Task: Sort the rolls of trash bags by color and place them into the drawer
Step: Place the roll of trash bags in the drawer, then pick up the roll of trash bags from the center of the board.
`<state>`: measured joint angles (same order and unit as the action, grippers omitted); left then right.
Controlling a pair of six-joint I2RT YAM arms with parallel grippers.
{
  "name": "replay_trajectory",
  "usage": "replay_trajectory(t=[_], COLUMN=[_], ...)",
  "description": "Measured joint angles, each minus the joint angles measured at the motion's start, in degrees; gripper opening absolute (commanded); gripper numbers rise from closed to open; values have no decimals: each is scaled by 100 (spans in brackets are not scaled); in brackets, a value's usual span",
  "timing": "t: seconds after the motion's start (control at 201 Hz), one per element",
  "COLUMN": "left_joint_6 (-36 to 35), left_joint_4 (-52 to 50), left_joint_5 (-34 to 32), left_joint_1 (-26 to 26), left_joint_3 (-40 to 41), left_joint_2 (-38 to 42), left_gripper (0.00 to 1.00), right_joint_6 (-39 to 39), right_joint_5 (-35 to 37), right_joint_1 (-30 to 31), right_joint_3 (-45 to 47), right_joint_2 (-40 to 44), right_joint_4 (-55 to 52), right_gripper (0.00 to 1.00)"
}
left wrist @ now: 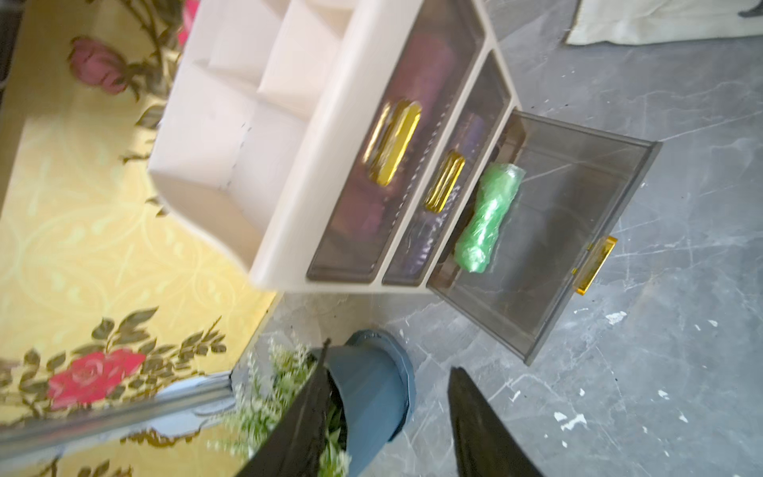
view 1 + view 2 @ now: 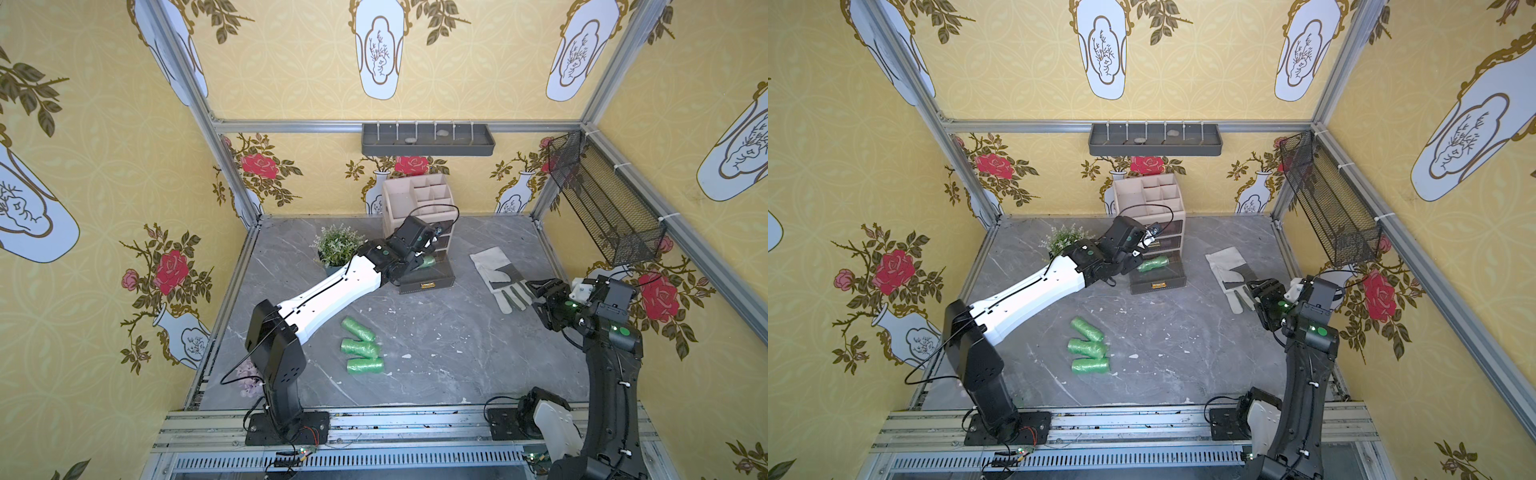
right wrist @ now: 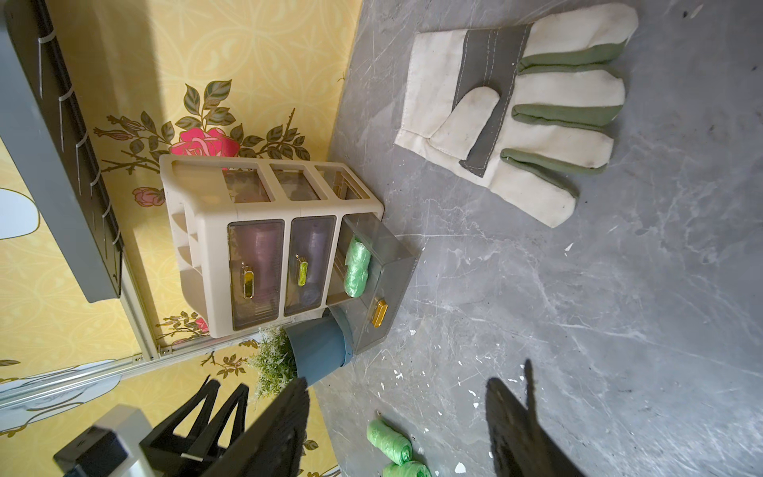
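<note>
Three green rolls of trash bags point(image 2: 360, 348) point(image 2: 1087, 348) lie side by side on the grey table near the front. A fourth green roll point(image 1: 489, 217) point(image 3: 357, 266) lies in the pulled-out bottom drawer point(image 1: 594, 247) point(image 2: 428, 282) of the beige organizer. My left gripper point(image 1: 390, 357) point(image 2: 415, 259) hovers by that drawer, open, nothing between its fingers. My right gripper point(image 3: 398, 382) point(image 2: 536, 291) is open and empty over the glove's fingertips. Lilac and pinkish shapes show dimly through the two shut drawers point(image 1: 417, 82).
The organizer point(image 2: 415, 195) stands at the back wall. A potted plant point(image 2: 338, 245) in a blue pot sits just left of it. A work glove point(image 2: 496, 274) lies to the right. A grey tray point(image 2: 428, 139) and mesh basket point(image 2: 602, 203) hang on the walls.
</note>
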<state>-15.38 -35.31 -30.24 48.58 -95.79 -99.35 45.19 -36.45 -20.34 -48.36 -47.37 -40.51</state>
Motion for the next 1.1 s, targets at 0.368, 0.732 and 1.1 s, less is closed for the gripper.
replay_trajectory(t=[0.368, 0.732, 1.1], left_joint_6=[3676, 6264, 6968], left_joint_4=[-1467, -1561, -1137], left_joint_5=[721, 2638, 2704], left_joint_1=[-1005, -1062, -1069], left_joint_3=[1469, 3062, 3587], left_joint_2=[1814, 2151, 1604], left_gripper=[54, 48, 48], right_joint_6=[107, 153, 190], right_joint_5=[-81, -111, -184], right_joint_1=[0, 0, 0], right_joint_3=[17, 284, 660], right_joint_2=[-15, -13, -13], right_joint_4=[15, 136, 356], right_gripper=[69, 69, 69])
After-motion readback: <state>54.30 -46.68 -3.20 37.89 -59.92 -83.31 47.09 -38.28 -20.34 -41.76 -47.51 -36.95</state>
